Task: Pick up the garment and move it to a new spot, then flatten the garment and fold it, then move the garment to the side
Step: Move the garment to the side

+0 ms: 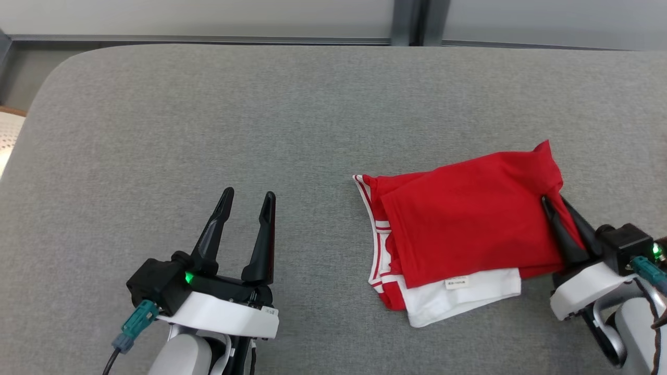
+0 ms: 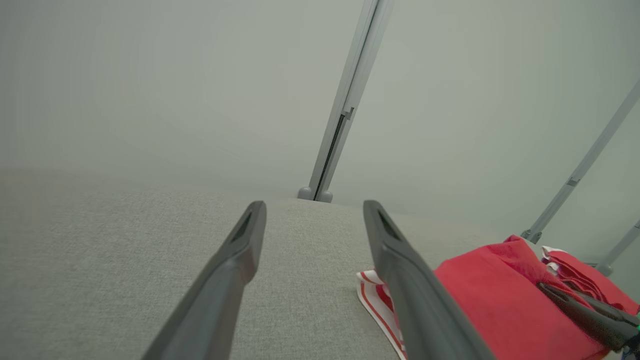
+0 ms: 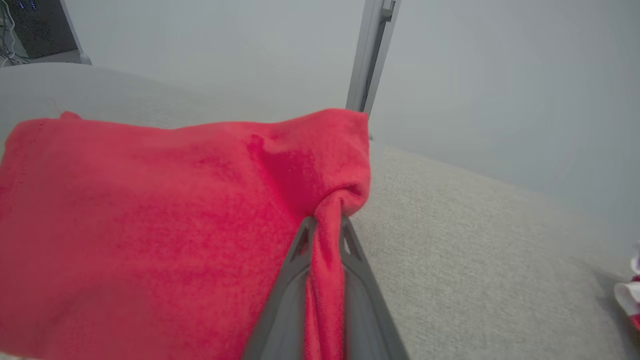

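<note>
A red garment (image 1: 469,219) with white panels and striped trim lies folded on the grey padded table (image 1: 208,120), right of centre. My right gripper (image 1: 553,201) is shut on a bunched red fold at the garment's right edge; the right wrist view shows the cloth (image 3: 150,210) pinched between the fingers (image 3: 285,280). My left gripper (image 1: 247,197) stands open over bare table to the garment's left, nothing between its fingers. In the left wrist view the garment (image 2: 490,300) sits to the right of the open gripper (image 2: 314,206).
The table's rounded far edge (image 1: 156,49) meets a pale wall with a grey post (image 1: 411,21). More red and white cloth (image 2: 580,275) shows at the far right of the left wrist view. Bare grey surface spreads left of the garment.
</note>
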You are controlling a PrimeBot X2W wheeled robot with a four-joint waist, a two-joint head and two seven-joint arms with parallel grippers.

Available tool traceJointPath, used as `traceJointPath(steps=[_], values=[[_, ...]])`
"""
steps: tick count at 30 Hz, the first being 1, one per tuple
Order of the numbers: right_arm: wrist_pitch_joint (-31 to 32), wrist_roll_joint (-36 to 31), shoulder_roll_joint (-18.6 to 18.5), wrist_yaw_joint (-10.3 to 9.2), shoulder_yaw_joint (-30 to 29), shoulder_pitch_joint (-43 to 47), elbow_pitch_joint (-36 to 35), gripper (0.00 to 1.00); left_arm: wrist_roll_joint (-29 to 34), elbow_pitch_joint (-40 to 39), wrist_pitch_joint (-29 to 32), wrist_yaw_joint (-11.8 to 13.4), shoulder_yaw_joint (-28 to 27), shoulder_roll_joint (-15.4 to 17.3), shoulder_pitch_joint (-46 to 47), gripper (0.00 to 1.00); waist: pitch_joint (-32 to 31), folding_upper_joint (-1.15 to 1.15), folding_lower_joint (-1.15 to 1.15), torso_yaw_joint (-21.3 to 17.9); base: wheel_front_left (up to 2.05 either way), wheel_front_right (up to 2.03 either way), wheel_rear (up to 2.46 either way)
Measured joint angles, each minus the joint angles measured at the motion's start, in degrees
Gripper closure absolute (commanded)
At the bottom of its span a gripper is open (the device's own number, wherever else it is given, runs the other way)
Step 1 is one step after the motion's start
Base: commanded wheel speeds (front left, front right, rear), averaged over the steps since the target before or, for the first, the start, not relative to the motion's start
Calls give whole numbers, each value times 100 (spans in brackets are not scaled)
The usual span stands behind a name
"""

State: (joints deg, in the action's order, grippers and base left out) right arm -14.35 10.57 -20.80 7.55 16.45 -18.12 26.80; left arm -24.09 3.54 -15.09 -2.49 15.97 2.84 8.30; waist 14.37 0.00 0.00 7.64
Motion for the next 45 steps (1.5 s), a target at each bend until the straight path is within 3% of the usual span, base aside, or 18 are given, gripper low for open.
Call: traceJointPath(steps=[6, 15, 20, 32, 37, 41, 42, 43, 45], values=[[-32, -241, -731, 0, 254, -356, -366, 100, 96, 49, 0, -34, 64, -2, 117, 0, 34, 0, 0, -373, 0, 0, 0], [-52, 14, -2119, 0, 571, -1148, -370, 100, 510, 124, 0, -126, 80, -8, 665, 0, 369, 0, 0, -1055, 0, 0, 0], [-60, 233, -2495, 0, 559, -1645, -111, 100, 1122, 77, 1, -172, 57, -4, 1049, 0, 769, 0, 0, -1335, 0, 0, 0], [-75, 495, -2579, 0, -15, -2477, 1099, 100, 1510, -185, 0, -144, 164, -9, 1708, 0, 1724, 0, 0, -1766, 0, 0, 0], [-77, 479, -2471, 0, -208, -2683, 1581, 100, 1550, -165, 0, -149, 152, -5, 1742, 0, 1976, 0, 0, -1791, 0, 0, 0], [-76, 898, -2290, 0, -232, -2760, 2083, 100, 1551, -154, 0, -149, 186, -4, 1769, 0, 2082, 0, 0, -1750, 0, 0, 0], [-76, 922, -2292, 0, -215, -2794, 2151, 66, 1549, -149, 0, -149, 199, -4, 1769, 0, 2090, 0, 0, -1736, 0, 0, 0], [-76, 975, -2295, 0, -212, -2835, 2214, 0, 1543, -141, 0, -149, 215, -4, 1769, 0, 2091, 0, 0, -1723, 0, 0, 0], [-68, 1239, -2230, 0, -122, -2873, 2408, 0, 1518, -107, 0, -148, 238, -5, 1768, 0, 2059, 0, 0, -1701, 0, 0, 0]])
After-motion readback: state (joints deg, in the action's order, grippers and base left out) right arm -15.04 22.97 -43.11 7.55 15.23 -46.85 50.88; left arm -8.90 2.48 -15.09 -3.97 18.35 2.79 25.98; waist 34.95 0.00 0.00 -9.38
